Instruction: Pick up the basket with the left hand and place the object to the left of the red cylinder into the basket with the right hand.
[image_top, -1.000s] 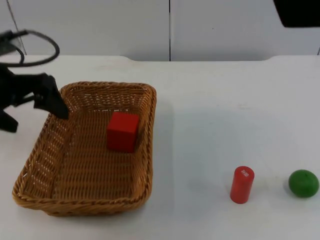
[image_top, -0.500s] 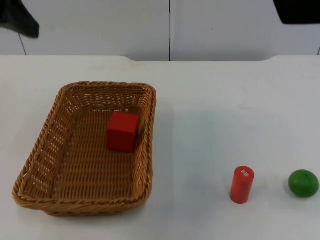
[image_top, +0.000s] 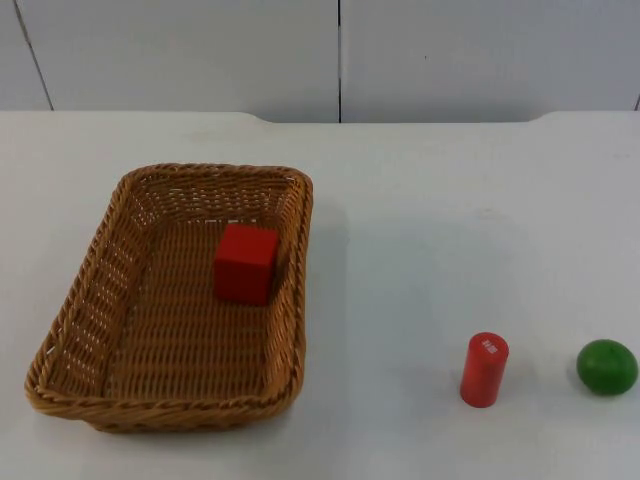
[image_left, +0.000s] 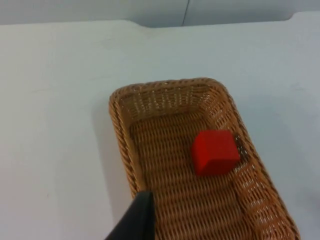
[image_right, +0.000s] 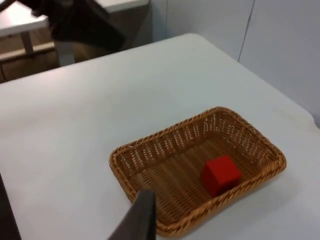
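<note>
red cylinder beside green ball

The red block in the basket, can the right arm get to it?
Probably yes. The red block lies uncovered in the open basket, near its right wall, with nothing above it. That wall may crowd the fingers.

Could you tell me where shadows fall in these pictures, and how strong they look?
Top view: soft shadow on the table right of the basket; faint ones by the red cylinder and green ball. Left wrist view: a pale shadow beside the basket's wall, the red cube evenly lit.
</note>
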